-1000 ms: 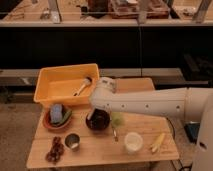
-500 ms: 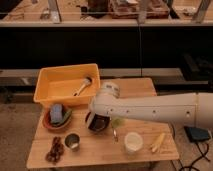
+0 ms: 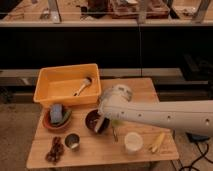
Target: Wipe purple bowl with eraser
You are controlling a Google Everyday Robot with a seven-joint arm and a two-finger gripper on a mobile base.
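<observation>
Front edge of the desk (image 3: 100, 159): you're looking at a dark clump of something lumpy (image 3: 54, 150) at the left, a small metal cup (image 3: 72, 141) next to it, a white cup (image 3: 133, 142) toward the right and a yellowish thing that looks like a banana (image 3: 157, 142) past that.

Purple bowl (image 3: 91, 119): it's sitting mid-desk, just right of the reddish bowl (image 3: 47, 121), upright and not touching it as far as I can see. Glossy and dark, so I'd guess hard, slick and light enough to skate around if you're pushing sideways.

Eraser (image 3: 99, 124): the pale tan piece is leaning into the bowl at its right side, low end down inside.

Hand (image 3: 103, 120): it's hanging right over the bowl's right rim at the end of the big white arm (image 3: 165, 116). Looks like it's gripping the eraser by its upper end, though the arm is hiding a lot of it.

Handling tip: the eraser is probably a bit soft and grippy, so you're better off pinching the top half and pressing lightly, straight down rather than across.

Reddish bowl: it's carrying a blue block (image 3: 56, 113).

Back left: the yellow bin (image 3: 46, 86) is holding a wooden-handled brush (image 3: 82, 86).
</observation>
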